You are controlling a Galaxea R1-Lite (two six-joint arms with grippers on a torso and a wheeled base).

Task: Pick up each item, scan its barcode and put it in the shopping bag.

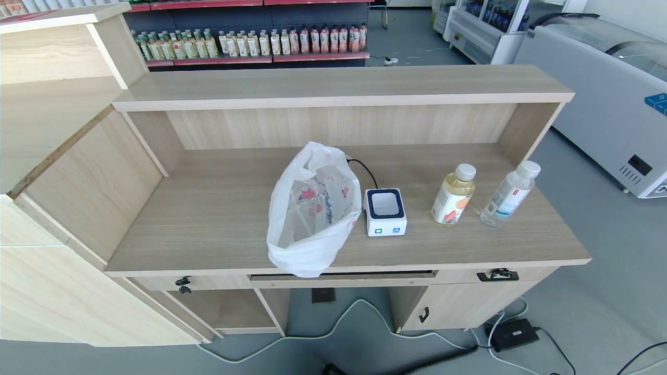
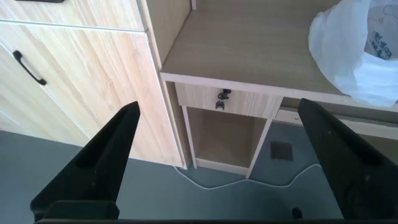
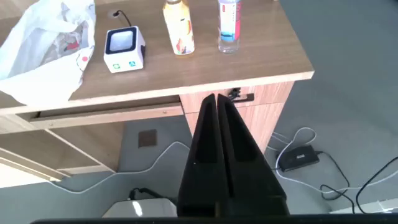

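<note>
Head view: the yellow-drink bottle and the water bottle stand upright on the counter beside the scanner. On the scanner's other side the shopping bag gapes open, seemingly empty. Left wrist view: the left gripper is spread wide, with the bag well beyond its fingertips. Right wrist view: the right gripper has its fingers pressed together, with both bottles well ahead of them. It should open first, then take a bottle at mid-body, leaving the barcode uncovered.

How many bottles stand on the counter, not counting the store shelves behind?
2. The yellow juice bottle stands right of the scanner; the clear water bottle stands further right, near the end of the counter. The shopping bag may hide others.
</note>
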